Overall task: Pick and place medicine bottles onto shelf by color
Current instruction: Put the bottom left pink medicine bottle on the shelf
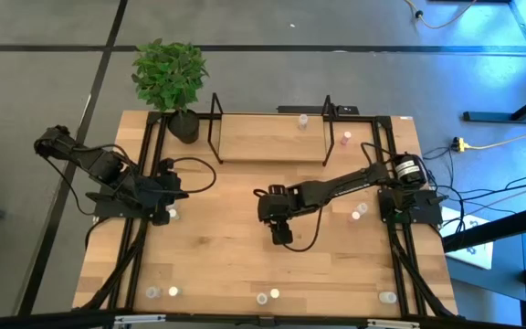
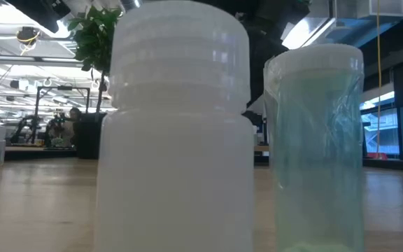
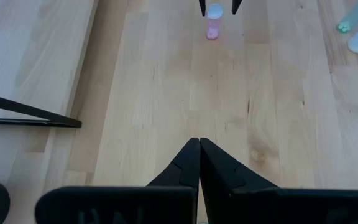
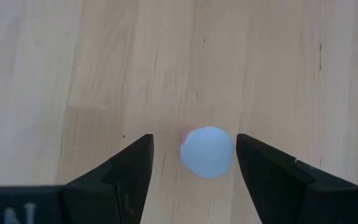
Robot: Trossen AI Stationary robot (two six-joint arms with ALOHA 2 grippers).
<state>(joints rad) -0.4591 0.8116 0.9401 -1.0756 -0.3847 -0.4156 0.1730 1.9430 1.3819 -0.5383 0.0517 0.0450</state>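
A pink medicine bottle with a white cap stands upright on the tabletop near the table's middle, also seen in the left wrist view. My right gripper hangs over it, open, pointing steeply down, one finger on each side of the cap and apart from it; in the high view the gripper hides the bottle. My left gripper is shut and holds nothing, waiting at the table's left. The shelf stands at the far edge with a pale bottle on its board.
A pink bottle stands beside the shelf's right end. Loose bottles lie at the right, by the left arm and along the near edge. Two of them, white and greenish, fill the low view. A potted plant stands far left.
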